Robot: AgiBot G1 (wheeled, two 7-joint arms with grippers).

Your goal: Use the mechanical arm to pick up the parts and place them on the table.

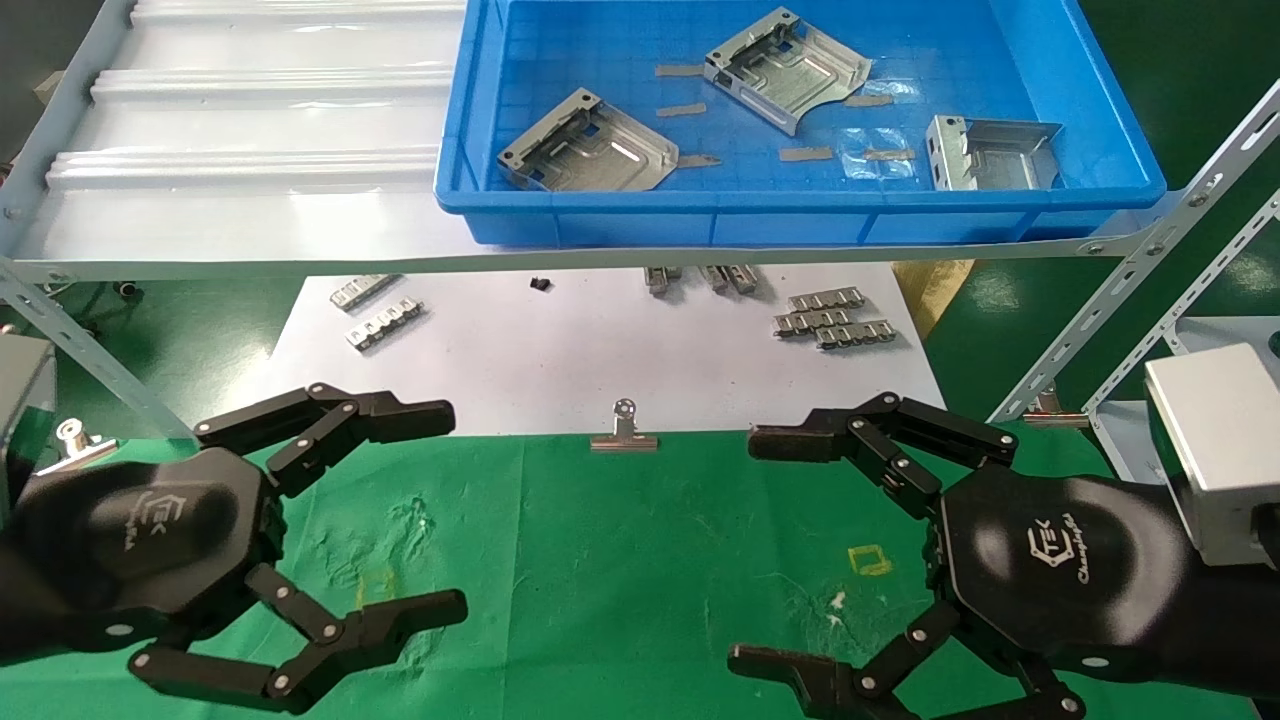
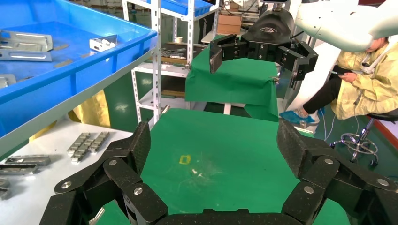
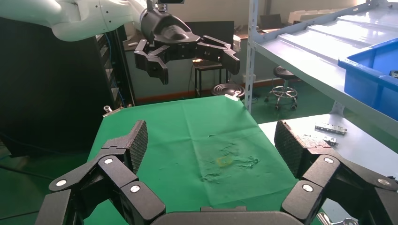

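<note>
Three silver sheet-metal parts lie in a blue bin (image 1: 800, 215) on the shelf: one at the near left (image 1: 588, 146), one at the back middle (image 1: 788, 66), one at the right (image 1: 990, 152). Three parts show in the left wrist view (image 2: 23, 44), (image 2: 103, 43). My left gripper (image 1: 450, 515) is open and empty, over the green table (image 1: 620, 560) on the left. My right gripper (image 1: 745, 548) is open and empty over the table on the right. Each gripper shows in the other's wrist view, the right one (image 2: 256, 58) and the left one (image 3: 197, 63).
A white paper sheet (image 1: 560, 350) lies beyond the cloth with small ridged strips (image 1: 830, 318), (image 1: 382, 322). A binder clip (image 1: 624, 432) sits at the cloth's far edge. The pale ribbed shelf (image 1: 250, 130) overhangs the paper. Slotted shelf struts (image 1: 1130, 270) stand at right.
</note>
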